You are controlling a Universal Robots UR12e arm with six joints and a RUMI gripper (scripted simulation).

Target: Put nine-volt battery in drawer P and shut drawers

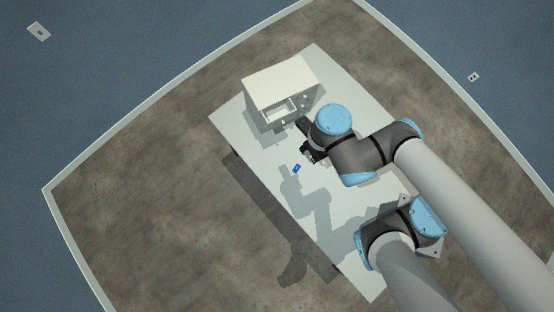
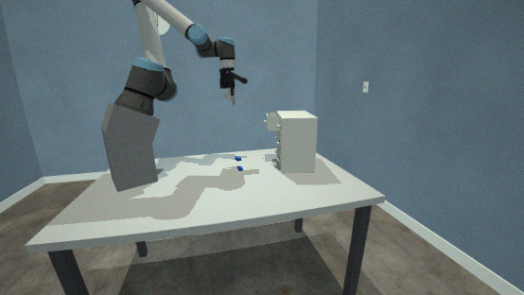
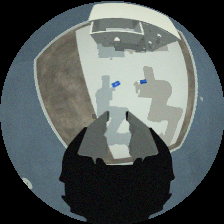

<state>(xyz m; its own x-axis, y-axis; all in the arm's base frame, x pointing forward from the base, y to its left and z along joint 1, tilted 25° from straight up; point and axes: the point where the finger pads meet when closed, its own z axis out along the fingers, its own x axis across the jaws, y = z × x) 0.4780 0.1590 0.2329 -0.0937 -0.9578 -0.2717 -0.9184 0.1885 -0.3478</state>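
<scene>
The pale chest [image 1: 280,80] [image 2: 299,144] [image 3: 135,14] stands upright at the table's far end. Its upper drawer [image 1: 274,124] [image 2: 271,123] [image 3: 106,38], on the left in the wrist view, is pulled out; no contents show. The drawer letters are unreadable. Two small blue objects lie on the table: one blue object [image 1: 296,168] [image 3: 116,84], and another blue object [image 3: 143,81] with a pale end. I cannot tell which is the nine-volt battery. My gripper [image 2: 232,101] [image 3: 117,111] is high above the table, short of the chest, its fingers slightly apart with nothing between them.
The white table [image 1: 230,120] [image 2: 284,203] [image 3: 90,60] carries the arm's grey base [image 2: 130,151] at the end away from the chest. Small knobs stick out from the chest's front. The arm hides part of the table in the top view.
</scene>
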